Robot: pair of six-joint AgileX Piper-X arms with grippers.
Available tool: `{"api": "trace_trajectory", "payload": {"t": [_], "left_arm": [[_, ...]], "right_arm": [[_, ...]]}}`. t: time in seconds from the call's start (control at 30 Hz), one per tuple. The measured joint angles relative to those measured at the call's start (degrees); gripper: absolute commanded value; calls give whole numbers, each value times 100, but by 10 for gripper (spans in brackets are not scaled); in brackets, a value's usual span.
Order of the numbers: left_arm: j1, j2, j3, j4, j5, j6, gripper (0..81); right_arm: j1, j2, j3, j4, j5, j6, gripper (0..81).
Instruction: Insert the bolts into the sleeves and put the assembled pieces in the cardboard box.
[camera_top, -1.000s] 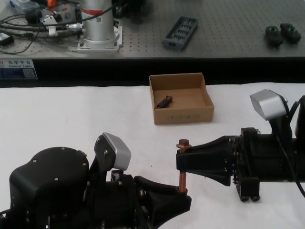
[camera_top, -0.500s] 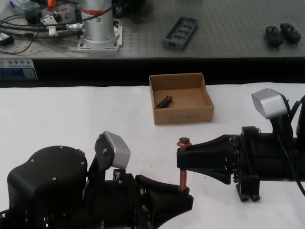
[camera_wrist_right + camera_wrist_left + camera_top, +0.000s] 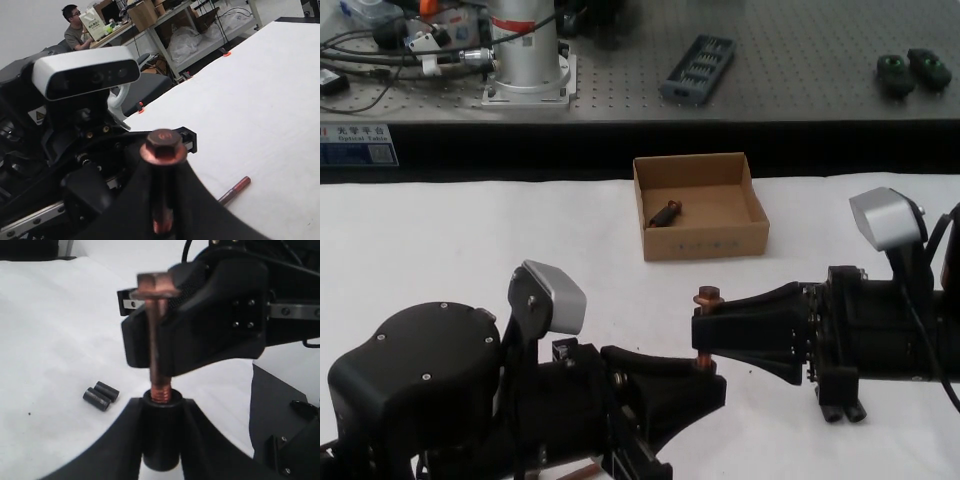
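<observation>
Copper bolt (image 3: 155, 340), gripped upright by the right gripper (image 3: 162, 210), has its threaded tip in the black sleeve (image 3: 162, 427) clamped by the left gripper (image 3: 162, 452) just below.

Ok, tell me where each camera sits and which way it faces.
High view: behind both arms, looking forward and down at the cardboard box; both arms show, meeting at the bolt.
Left wrist view: on the left arm, looking along the left gripper, shut on the sleeve, at the right gripper.
Right wrist view: on the right arm, looking past its gripper at the left arm's wrist camera.
Shared: all three show the bolt.
</observation>
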Motion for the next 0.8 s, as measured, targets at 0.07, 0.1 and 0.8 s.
{"api": "trace_trajectory", "payload": {"t": [0.07, 0.1, 0.8], "left_arm": [[5, 0, 0, -25, -63, -40, 114], [5, 0, 0, -54, -147, -94, 114], [-15, 7, -121, -106, -256, -384, 114]], "right_arm": [[0, 0, -7, 0, 28, 0, 43], [0, 0, -7, -14, 26, 0, 43], [-69, -49, -7, -187, -605, 668, 453]]}}
